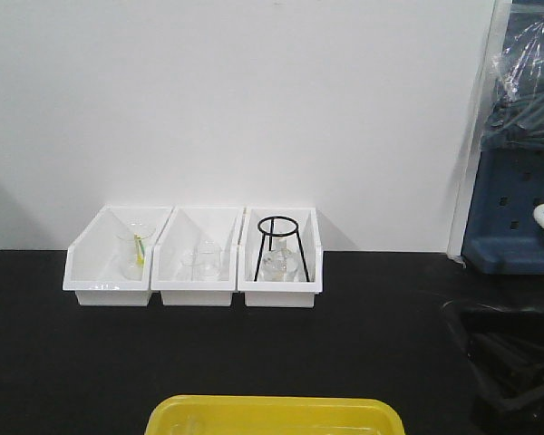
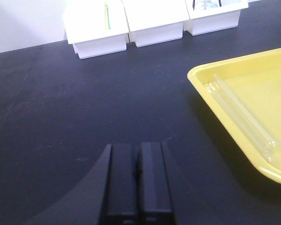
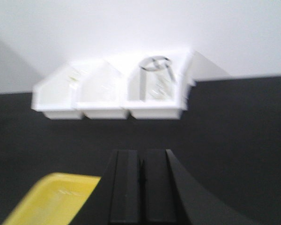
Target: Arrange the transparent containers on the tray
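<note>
2 tubes (image 2: 241, 115) lie side by side in the yellow tray (image 2: 271, 171). Left tool (image 2: 136, 185) and right tool (image 3: 141, 187) closed, empty. Retreat clear of the tray rim.

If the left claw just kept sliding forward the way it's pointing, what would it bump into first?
Probably the left white bin by the wall. The left gripper, shut, faces bare black table until there; the yellow tray lies off to its right. Depth is hard to judge.

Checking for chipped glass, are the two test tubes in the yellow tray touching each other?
Touching: left wrist view shows the two test tubes lying side by side, no gap.
</note>
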Tool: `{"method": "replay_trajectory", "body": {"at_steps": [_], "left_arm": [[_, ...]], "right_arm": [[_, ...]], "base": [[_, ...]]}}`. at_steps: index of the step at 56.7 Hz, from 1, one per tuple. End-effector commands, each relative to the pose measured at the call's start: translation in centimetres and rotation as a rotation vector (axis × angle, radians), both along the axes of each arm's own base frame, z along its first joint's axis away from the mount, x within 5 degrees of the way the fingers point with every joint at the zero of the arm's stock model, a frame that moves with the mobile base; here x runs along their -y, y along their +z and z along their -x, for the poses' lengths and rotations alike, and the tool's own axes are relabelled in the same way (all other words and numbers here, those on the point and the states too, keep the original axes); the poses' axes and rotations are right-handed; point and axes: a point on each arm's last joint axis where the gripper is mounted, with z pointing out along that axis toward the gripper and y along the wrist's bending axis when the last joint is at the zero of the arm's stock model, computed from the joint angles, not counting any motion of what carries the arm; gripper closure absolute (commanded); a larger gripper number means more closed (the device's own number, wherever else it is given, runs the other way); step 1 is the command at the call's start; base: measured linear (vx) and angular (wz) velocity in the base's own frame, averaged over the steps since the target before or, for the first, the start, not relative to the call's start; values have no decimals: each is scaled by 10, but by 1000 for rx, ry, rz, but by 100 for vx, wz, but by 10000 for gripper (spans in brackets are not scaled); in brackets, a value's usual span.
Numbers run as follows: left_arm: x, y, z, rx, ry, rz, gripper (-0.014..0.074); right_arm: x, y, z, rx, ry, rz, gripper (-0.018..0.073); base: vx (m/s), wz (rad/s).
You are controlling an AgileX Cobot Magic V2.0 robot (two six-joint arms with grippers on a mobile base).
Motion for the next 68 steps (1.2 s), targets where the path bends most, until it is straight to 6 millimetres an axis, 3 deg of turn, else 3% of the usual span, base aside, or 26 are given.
{"method": "replay_trajectory", "body": {"at_steps": [1, 5, 13, 24, 36, 45, 68], "left_arm": [[0, -3, -1, 68, 3, 12, 603], [0, -3, -1, 68, 3, 12, 603], [0, -3, -1, 68, 3, 12, 603], [0, -3, -1, 68, 3, 12, 603], [0, -3, -1, 68, 3, 12, 603], [0, -3, -1, 69, 3, 12, 603], [0, -3, -1, 68, 3, 12, 603]], "right_arm": [[3, 7, 5, -7, 8, 85, 571], [6, 7, 18, -12, 47, 151, 571], [22, -5, 49, 158, 23, 180, 571], [53, -58, 84, 265, -195, 181, 571], [65, -108, 107, 310, -322, 296, 571], [67, -109, 117, 336, -353, 298, 571], [67, -108, 116, 340, -353, 299, 571]], "base": [[0, 0], [0, 0], [0, 0], [0, 0], [0, 0], [0, 0], [0, 0]]}}
